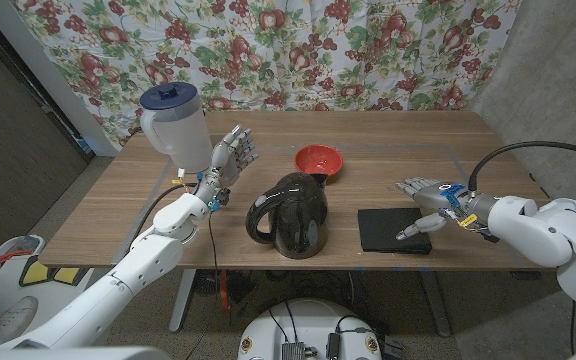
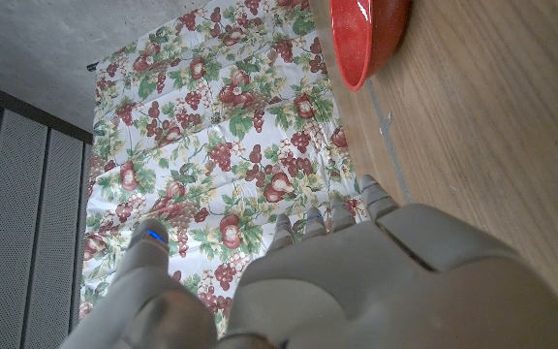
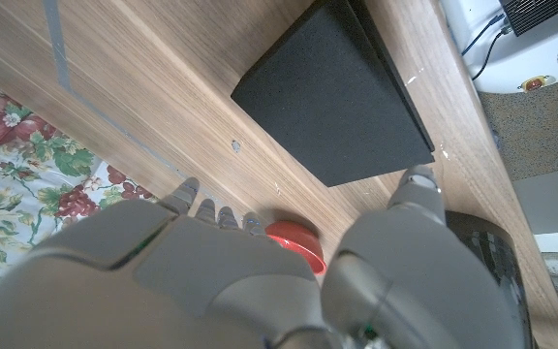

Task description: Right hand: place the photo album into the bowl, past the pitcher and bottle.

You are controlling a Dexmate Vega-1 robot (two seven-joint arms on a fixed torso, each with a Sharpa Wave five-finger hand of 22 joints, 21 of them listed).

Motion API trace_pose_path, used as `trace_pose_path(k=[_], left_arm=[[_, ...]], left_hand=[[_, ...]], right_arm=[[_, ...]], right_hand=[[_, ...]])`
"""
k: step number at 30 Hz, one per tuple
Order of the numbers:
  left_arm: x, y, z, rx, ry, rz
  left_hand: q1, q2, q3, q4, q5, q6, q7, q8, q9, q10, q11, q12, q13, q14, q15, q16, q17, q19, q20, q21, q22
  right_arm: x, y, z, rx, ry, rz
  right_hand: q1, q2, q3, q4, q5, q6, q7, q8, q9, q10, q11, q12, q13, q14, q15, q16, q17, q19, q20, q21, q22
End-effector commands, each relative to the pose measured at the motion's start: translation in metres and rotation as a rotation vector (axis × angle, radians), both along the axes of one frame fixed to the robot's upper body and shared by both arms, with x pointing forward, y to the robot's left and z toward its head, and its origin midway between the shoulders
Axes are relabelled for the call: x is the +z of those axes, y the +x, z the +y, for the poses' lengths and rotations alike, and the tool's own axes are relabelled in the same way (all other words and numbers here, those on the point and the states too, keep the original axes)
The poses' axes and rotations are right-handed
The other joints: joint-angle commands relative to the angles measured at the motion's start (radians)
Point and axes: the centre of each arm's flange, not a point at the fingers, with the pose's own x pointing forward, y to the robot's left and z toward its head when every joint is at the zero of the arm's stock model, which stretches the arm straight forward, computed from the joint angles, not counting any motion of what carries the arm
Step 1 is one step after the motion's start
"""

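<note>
Lying flat near the table's (image 1: 98,215) front edge, to the right of the black pitcher (image 1: 293,215): one black photo album (image 1: 395,229), closed. Just beside its right edge, the right hand (image 1: 430,203), fingers spread apart and holding nothing, one fingertip close to the album's corner, contact not possible to tell. Behind the pitcher, a little to the right: one red bowl (image 1: 319,159), with nothing seen inside. Far behind and to the left of the pitcher: one white bottle with blue lid (image 1: 174,120). Between bottle and pitcher, raised: the left hand (image 1: 230,158), fingers open and upright, holding nothing. Behind all, one flowered curtain (image 1: 268,50).
</note>
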Motion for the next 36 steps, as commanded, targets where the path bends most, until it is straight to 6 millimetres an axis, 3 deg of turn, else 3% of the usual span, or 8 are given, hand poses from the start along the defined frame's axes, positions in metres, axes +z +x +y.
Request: trace_pose_path(k=[1, 18, 36], left_arm=[[0.0006, 0.0027, 0.0002, -0.007, -0.002, 0.008], [-0.0026, 0.0068, 0.0015, -0.011, -0.006, 0.015], [-0.0040, 0.0042, 0.0018, -0.007, -0.008, 0.007]], left_hand=[[0.006, 0.001, -0.004, 0.003, 0.003, 0.007, -0.002, 0.002, 0.005, 0.003, 0.005, 0.005, 0.002, -0.019, 0.008, 0.005, 0.001, -0.001, 0.004, -0.004, 0.002], [0.006, 0.002, -0.005, 0.003, 0.003, 0.006, -0.004, 0.001, 0.005, 0.005, 0.006, 0.005, 0.002, -0.020, 0.010, 0.004, 0.001, -0.002, 0.002, -0.004, 0.002], [0.009, 0.005, -0.004, 0.003, 0.003, 0.016, -0.016, 0.005, 0.005, 0.007, 0.005, 0.006, 0.003, -0.019, 0.010, 0.004, 0.001, -0.002, 0.001, -0.004, 0.002]], right_arm=[[-0.0023, 0.0065, -0.0021, -0.014, -0.010, 0.066], [-0.0018, 0.0121, 0.0000, -0.035, -0.040, 0.065], [-0.0090, 0.0144, -0.0012, -0.041, -0.061, 0.072]], right_hand=[[-0.008, -0.017, -0.011, 0.003, 0.002, -0.342, 0.021, -0.001, 0.001, -0.311, -0.011, -0.001, 0.004, -0.263, -0.011, 0.002, 0.004, -0.016, 0.004, 0.003, 0.003], [-0.012, -0.027, -0.023, 0.005, 0.002, -0.358, 0.009, -0.002, 0.001, -0.325, -0.019, 0.001, 0.004, -0.277, -0.018, 0.004, 0.004, -0.028, 0.002, 0.006, 0.003], [-0.046, -0.055, -0.063, 0.018, 0.006, -0.368, -0.017, 0.003, 0.002, -0.335, -0.033, 0.008, 0.005, -0.303, -0.026, 0.009, 0.009, -0.063, 0.007, 0.006, 0.004]])
